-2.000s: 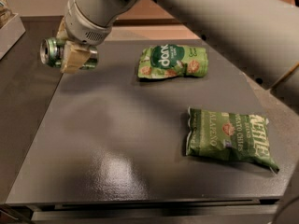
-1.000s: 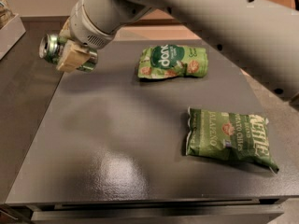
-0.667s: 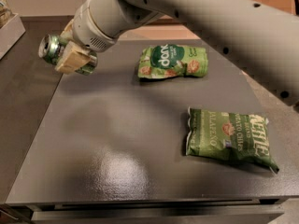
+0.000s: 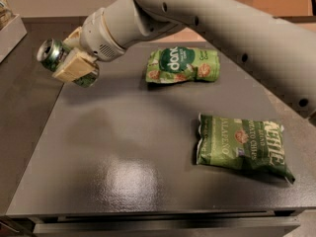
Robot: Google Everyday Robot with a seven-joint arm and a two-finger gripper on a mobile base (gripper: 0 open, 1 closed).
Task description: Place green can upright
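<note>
A: Where is the end effector (image 4: 66,54) hanging, and what is it doing?

B: It is hovering at the far left corner of the surface (image 4: 123,152); its two tan fingers (image 4: 74,65) are clamping the green can (image 4: 52,53) between them.

A: How is the can sitting in that grasp?

B: It is lying nearly on its side, tilting a little; its silver end is pointing left and toward the camera; its green body is poking out under the nearer finger; it is not touching the surface.

A: And farther out?

B: The grey arm (image 4: 222,23) is reaching in from the upper right; a green snack bag (image 4: 181,64) is lying flat near the far edge, right of the end effector; a second green bag (image 4: 242,147) is lying well apart from both, toward the near right; a pale tray (image 4: 11,32) is showing at the top left, beside the surface.
</note>
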